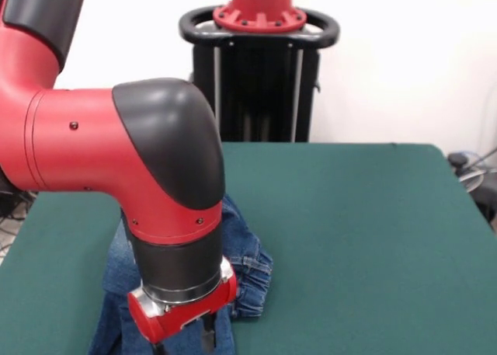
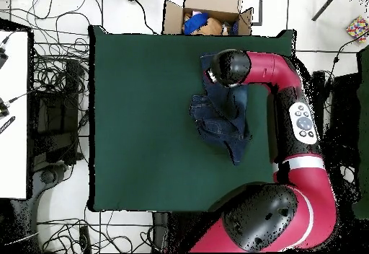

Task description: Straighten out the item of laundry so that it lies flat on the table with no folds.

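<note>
Nearest the front camera, the pincer hangs at the bottom of the frame under the arm's red wrist flange, directly over the jeans. Only dark finger stubs show below the flange before the frame cuts them off, so whether the pincer is open or closed cannot be told.

The jeans lie bunched and creased on the table, partly hidden behind the arm; a crumpled blue mass juts out from the wrist toward the middle of the table, and more denim runs down under the pincer to the frame's edge. From overhead, the jeans sit close to the table's edge on the arm's side, in a rumpled heap with one tapering end pointing toward the robot's base, and the arm's black wrist cap covers their far end.

Beyond the jeans in the front view, bare green cloth stretches back to the black pedestal at the table's far side.
</note>
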